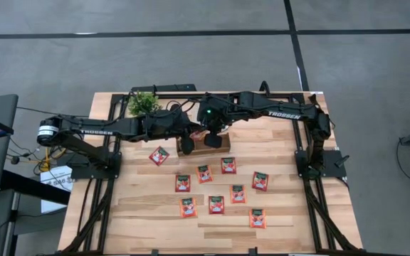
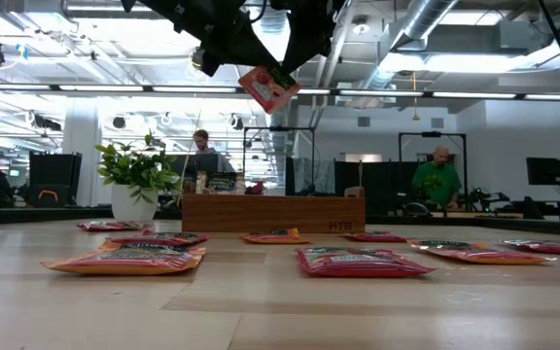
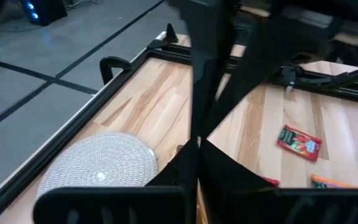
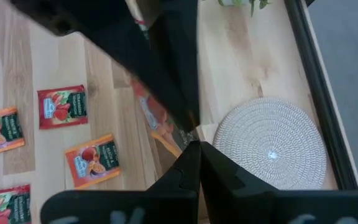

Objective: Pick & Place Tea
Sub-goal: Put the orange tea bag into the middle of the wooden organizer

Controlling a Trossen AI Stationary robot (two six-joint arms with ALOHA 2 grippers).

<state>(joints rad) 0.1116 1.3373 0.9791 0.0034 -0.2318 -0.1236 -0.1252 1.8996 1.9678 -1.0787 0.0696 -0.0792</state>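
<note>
One red tea sachet (image 2: 268,87) hangs high above the brown wooden tray (image 2: 273,212), held between both my grippers. My left gripper (image 2: 248,64) comes in from the left and is shut on it. My right gripper (image 2: 288,66) slants down from the right and is also shut on it. In the high view the two meet over the tray (image 1: 205,148). Several more tea sachets (image 1: 219,186) lie flat on the table nearer than the tray. My left gripper pinches the sachet's upper left edge (image 2: 251,78) between its two fingers, coming from the table's left and slanting slightly down. In its own wrist view the right arm's fingers hide the place of contact. The sachet hangs tilted, clear of the tray. My right gripper pinches the sachet by its upper right part (image 2: 286,80), its fingers slanting down from the table's right. In the right wrist view the sachet (image 4: 157,121) runs to the fingertips, half hidden by the left arm. It hangs clear of tray and table.
A round white woven disc (image 4: 272,143) lies on the table by the far edge, beside the tray. A small potted plant (image 1: 142,104) stands at the far left corner. People stand in the room beyond the table (image 2: 437,180).
</note>
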